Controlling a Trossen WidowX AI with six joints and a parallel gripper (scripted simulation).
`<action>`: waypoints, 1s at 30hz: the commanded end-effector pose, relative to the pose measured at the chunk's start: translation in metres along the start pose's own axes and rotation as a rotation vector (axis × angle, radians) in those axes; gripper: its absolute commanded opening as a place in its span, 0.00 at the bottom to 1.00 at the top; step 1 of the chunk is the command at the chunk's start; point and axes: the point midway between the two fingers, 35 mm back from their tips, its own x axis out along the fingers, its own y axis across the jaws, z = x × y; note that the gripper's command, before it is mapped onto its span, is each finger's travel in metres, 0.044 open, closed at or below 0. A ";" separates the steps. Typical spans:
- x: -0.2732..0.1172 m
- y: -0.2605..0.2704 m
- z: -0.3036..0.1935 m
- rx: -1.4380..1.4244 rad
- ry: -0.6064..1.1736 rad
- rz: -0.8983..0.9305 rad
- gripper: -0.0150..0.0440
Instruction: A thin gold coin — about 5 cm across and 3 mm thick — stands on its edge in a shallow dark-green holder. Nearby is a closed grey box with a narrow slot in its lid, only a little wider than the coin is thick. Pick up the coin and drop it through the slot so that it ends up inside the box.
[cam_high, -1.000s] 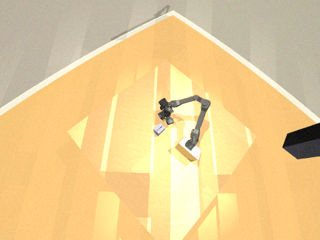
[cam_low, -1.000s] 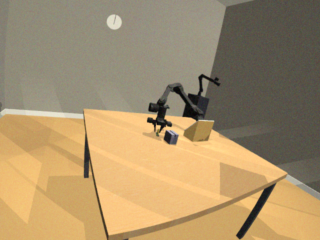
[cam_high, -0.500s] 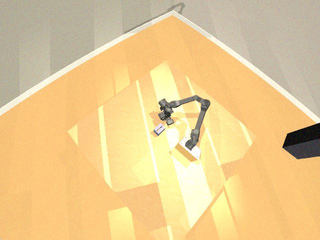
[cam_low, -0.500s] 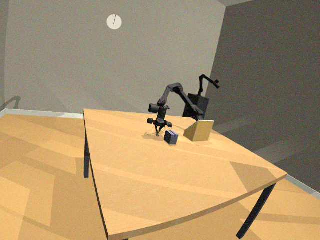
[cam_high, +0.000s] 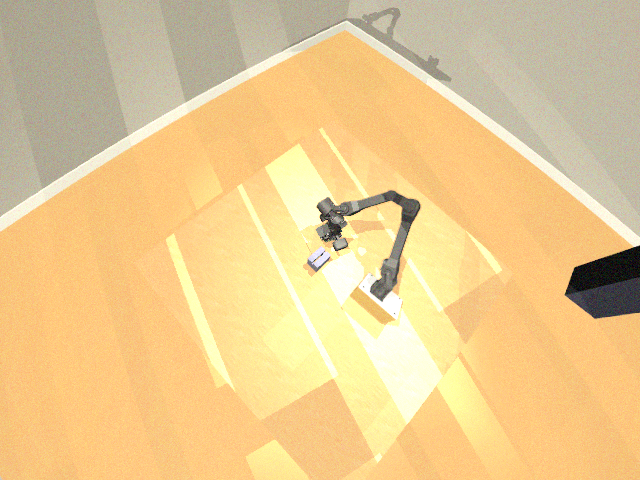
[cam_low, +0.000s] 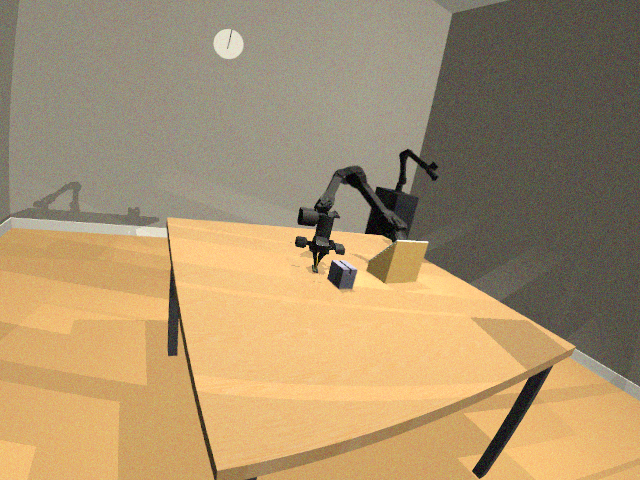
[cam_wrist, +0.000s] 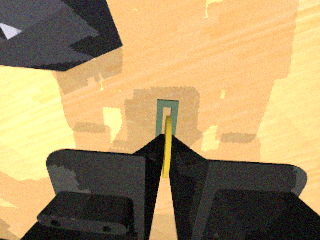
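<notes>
My gripper (cam_low: 315, 265) (cam_wrist: 165, 138) points down and is shut on the gold coin (cam_wrist: 167, 159), which stands upright on edge between the fingertips. The green holder (cam_low: 314, 270) (cam_wrist: 160, 120) is on the table directly below; its far end shows past the coin in the wrist view, and its near end is hidden by the fingers. I cannot tell if the coin's lower edge is still in the holder. The closed grey box (cam_high: 313, 255) (cam_low: 341, 275) (cam_wrist: 65, 37) stands beside the gripper, with a narrow slot in its lid. It is at the upper left in the wrist view.
The arm rises from a wooden block (cam_high: 374, 305) (cam_low: 405, 261) with a pale top, further right past the grey box. Patches of light and shadow lie on the wooden table (cam_low: 310, 351). A dark block shows behind the table (cam_low: 258, 423) in the exterior view.
</notes>
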 end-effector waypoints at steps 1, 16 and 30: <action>-0.008 -0.001 0.001 0.003 -0.004 0.002 0.25; -0.045 -0.003 0.004 0.003 -0.010 0.004 0.25; -0.081 -0.003 0.002 0.003 -0.008 0.004 0.25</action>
